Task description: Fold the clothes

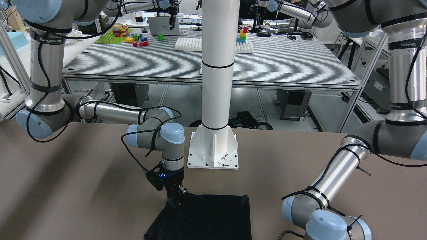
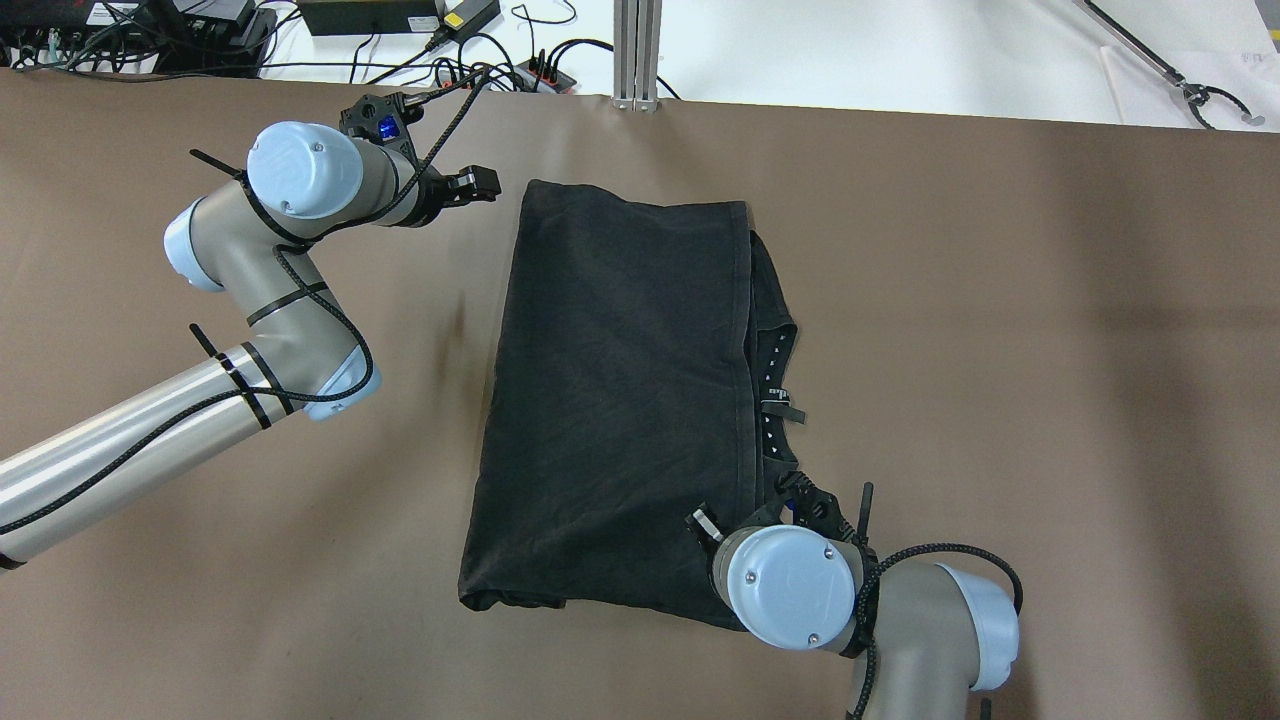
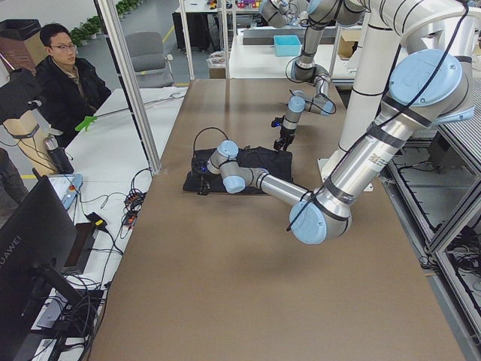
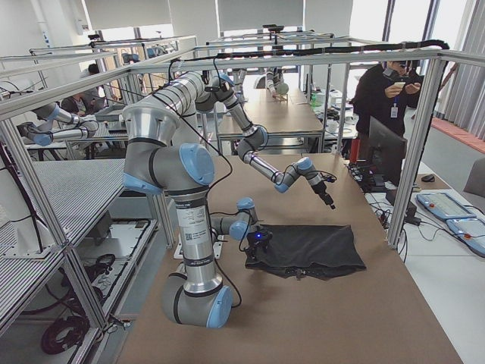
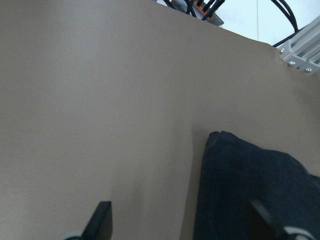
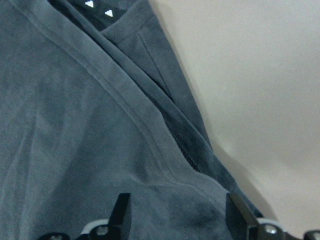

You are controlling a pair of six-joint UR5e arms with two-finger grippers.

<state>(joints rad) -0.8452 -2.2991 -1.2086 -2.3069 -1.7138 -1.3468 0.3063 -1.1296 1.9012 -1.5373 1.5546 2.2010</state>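
Observation:
The clothes [image 2: 620,390] are one black fabric piece lying folded on the brown table, a lower layer with small white marks peeking out along its right edge. My left gripper [image 2: 482,184] hovers just left of the fabric's far left corner; in the left wrist view it [image 5: 181,220] stands open, the clothes' corner [image 5: 250,190] between its fingers and nothing gripped. My right gripper [image 6: 181,212] is open over the clothes' near right hem [image 6: 75,125]. In the front-facing view it [image 1: 178,195] sits at the clothes' corner [image 1: 206,216].
A white post on a base plate [image 1: 213,156] stands on the table's robot side behind the fabric. Cables and power strips [image 2: 480,60] lie along the far edge. A person [image 3: 64,75] sits beyond that edge, and another person [image 4: 386,91] stands by a monitor.

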